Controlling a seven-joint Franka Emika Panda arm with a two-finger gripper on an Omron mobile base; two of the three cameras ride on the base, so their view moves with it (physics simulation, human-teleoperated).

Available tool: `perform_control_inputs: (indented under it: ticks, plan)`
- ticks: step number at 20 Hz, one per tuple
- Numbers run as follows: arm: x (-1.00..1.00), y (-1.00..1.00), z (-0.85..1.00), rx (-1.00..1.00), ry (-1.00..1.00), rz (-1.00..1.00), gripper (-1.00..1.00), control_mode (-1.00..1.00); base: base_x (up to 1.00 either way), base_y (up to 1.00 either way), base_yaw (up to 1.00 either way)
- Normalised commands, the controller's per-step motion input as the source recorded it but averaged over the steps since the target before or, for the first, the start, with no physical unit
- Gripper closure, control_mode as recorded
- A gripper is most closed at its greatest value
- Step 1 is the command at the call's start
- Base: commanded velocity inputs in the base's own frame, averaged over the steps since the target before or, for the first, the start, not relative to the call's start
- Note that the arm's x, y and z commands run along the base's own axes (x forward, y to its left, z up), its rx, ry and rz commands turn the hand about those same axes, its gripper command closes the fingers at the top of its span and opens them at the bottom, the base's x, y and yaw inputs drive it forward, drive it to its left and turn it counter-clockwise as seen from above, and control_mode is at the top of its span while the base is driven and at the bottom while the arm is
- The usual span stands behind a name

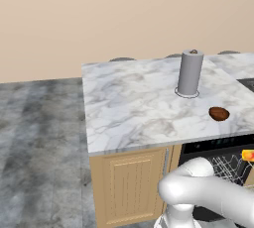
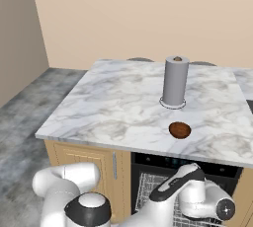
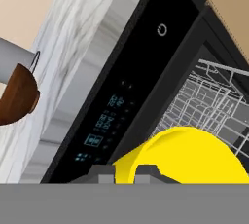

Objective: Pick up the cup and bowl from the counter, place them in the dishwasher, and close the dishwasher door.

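The yellow cup (image 3: 194, 155) fills the lower hand view, and my gripper (image 3: 125, 173) is shut on its rim. It also shows at the right edge (image 1: 248, 155), hanging in front of the open dishwasher (image 1: 218, 146). The white wire rack (image 3: 209, 101) lies just beyond the cup, under the black control band (image 3: 131, 96). The brown bowl (image 1: 219, 113) (image 2: 180, 130) (image 3: 17, 94) rests near the front edge of the marble counter (image 1: 139, 103) (image 2: 113, 107), above the dishwasher (image 2: 148, 163). The dishwasher door is out of view.
A tall grey cylinder (image 1: 190, 72) (image 2: 175, 81) stands on the counter behind the bowl. A light wooden cabinet (image 1: 131, 182) (image 2: 84, 157) sits left of the dishwasher. Grey floor (image 1: 39, 147) stretches to the left. My arm's elbow (image 2: 197, 191) crosses in front of the rack.
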Motion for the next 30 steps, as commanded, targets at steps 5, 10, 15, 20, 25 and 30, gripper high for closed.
perform_control_inputs:
  ticks: [5, 10, 15, 20, 25, 30]
  plan:
    - [0.00, 0.00, -0.48, 0.00, 0.09, -0.01, 1.00, -1.00, 0.00, 0.00, 0.00]
    - [0.01, 0.00, -0.47, 0.00, 0.10, -0.01, 1.00, -1.00, 0.00, 0.00, 0.00]
    - [0.12, 0.00, -0.46, 0.00, 0.05, 0.00, 1.00, -1.00, 0.00, 0.00, 0.00]
    - [0.07, 0.00, -0.55, 0.07, 0.00, 0.00, 1.00, -1.00, 0.00, 0.00, 0.00]
    - [0.16, -0.01, -0.48, 0.05, 0.00, 0.00, 1.00, -1.00, 0.00, 0.00, 0.00]
    - [0.24, -0.05, -0.43, 0.05, 0.01, 0.00, 1.00, -1.00, 0.00, 0.00, 0.00]
